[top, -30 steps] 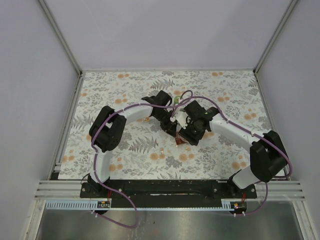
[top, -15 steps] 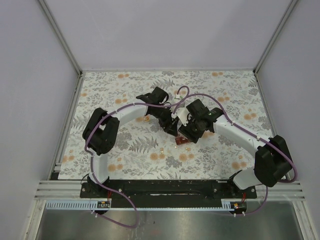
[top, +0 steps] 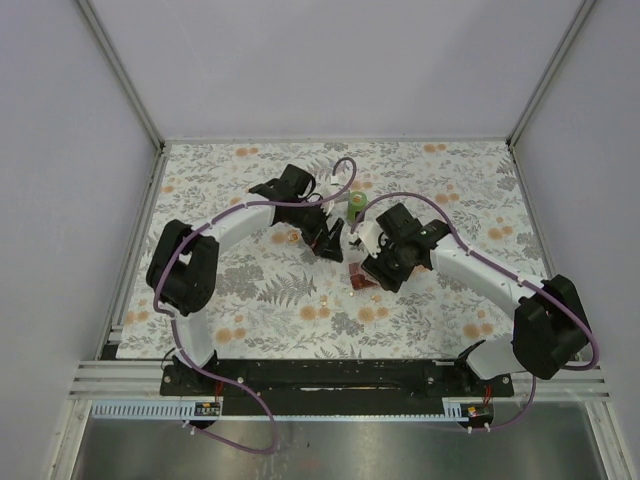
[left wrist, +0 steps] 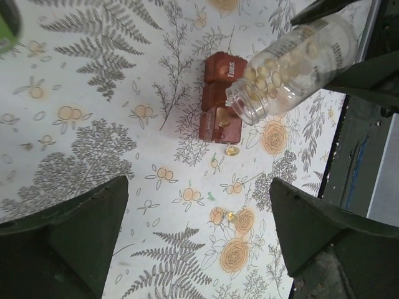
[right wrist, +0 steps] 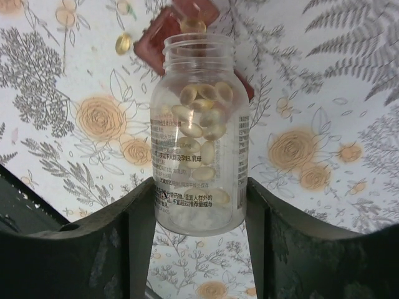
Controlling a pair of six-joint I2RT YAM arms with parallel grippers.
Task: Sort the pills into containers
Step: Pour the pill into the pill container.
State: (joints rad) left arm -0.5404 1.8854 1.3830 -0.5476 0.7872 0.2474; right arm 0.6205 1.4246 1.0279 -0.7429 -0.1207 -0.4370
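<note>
Right gripper (right wrist: 198,205) clamped on smooth clear plastic bottle (right wrist: 198,124) of oval yellowish pills (right wrist: 199,134), mouth tilted over dark-red rectangular pill box (left wrist: 218,93). Two loose pills (left wrist: 232,150) lie on fern-printed cloth (left wrist: 93,156) nearby. Left gripper (left wrist: 198,187) jaws apart, empty.

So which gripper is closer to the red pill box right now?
Right. The right gripper holds the clear bottle tipped with its mouth just over the red pill box; the left gripper hangs open, off to one side and apart from it.
</note>
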